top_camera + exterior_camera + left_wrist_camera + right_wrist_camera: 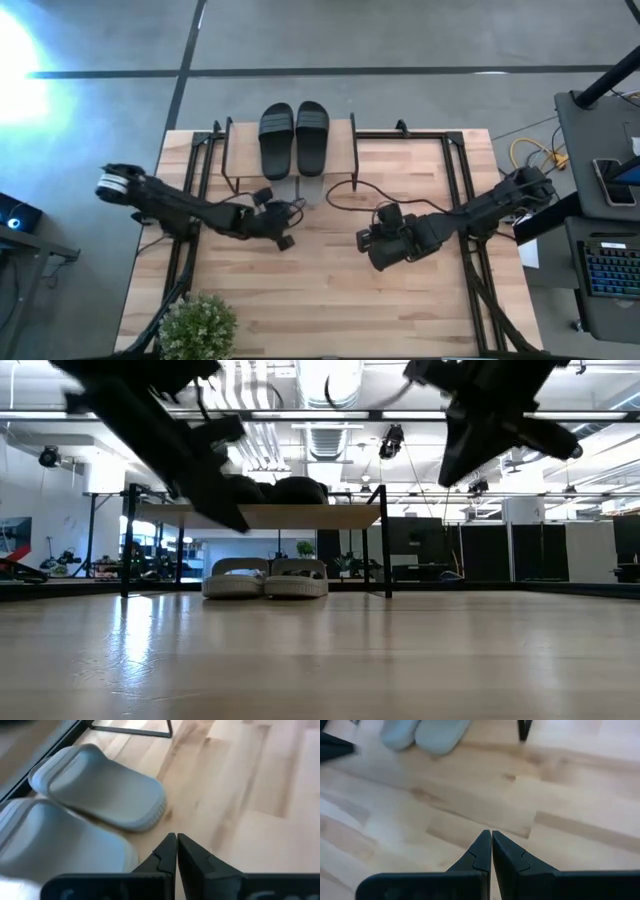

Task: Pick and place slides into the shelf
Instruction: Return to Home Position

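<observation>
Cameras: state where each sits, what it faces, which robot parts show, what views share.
High view: overhead, straight down; left arm, right arm, black slides on shelf.
Low view: at table height, level toward shelf; arms show at top.
Left wrist view: on left arm, facing grey slides; jaws shut.
Right wrist view: on right arm, facing table; jaws shut.
Shared: grey slides in low and both wrist views.

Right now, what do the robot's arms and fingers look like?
Both are dark and jointed. The left arm has a whitish band at one joint; a black cable loops off the right arm. Each ends in two black, wedge-shaped fingers.
</observation>
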